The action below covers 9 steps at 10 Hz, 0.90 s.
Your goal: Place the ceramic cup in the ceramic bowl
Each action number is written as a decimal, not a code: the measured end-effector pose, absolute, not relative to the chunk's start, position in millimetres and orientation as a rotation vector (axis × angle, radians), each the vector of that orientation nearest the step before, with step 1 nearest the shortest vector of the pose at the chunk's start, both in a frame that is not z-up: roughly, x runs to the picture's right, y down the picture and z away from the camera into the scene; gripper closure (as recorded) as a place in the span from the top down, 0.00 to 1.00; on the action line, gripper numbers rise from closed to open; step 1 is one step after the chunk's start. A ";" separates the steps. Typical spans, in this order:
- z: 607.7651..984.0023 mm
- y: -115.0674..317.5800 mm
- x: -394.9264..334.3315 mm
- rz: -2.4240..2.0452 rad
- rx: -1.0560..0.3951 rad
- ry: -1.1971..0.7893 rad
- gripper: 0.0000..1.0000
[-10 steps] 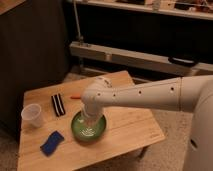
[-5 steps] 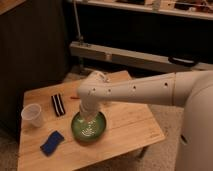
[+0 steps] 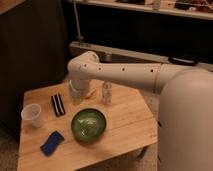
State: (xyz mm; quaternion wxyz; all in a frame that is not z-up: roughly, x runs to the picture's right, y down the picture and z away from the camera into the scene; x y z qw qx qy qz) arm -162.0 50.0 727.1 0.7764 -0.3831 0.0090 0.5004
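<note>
Your hand (image 3: pixel 76 95) hangs clenched low over the back of the surface (image 3: pixel 127 125), just right of a black striped item (image 3: pixel 58 105). The ceramic cup (image 3: pixel 31 115) stands upright near the left edge, apart from the ceramic bowl (image 3: pixel 88 123) at mid-surface.

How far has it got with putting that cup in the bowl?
Nothing looks done: the ceramic cup stands on the table, apart from the empty ceramic bowl. The gripper, shut, hangs over the table's far side, away from the cup. Grasping, carrying and placing remain.
</note>
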 end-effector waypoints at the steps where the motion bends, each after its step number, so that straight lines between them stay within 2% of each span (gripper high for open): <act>1: 722.3 40.8 -175.5 1.071 -0.890 -0.046 0.06; 5: 707.2 33.7 -236.8 0.987 -0.915 -0.092 0.01; 6: 708.7 34.3 -241.8 0.988 -0.917 -0.090 0.05; 9: 731.7 27.9 -246.4 1.041 -0.931 -0.087 0.34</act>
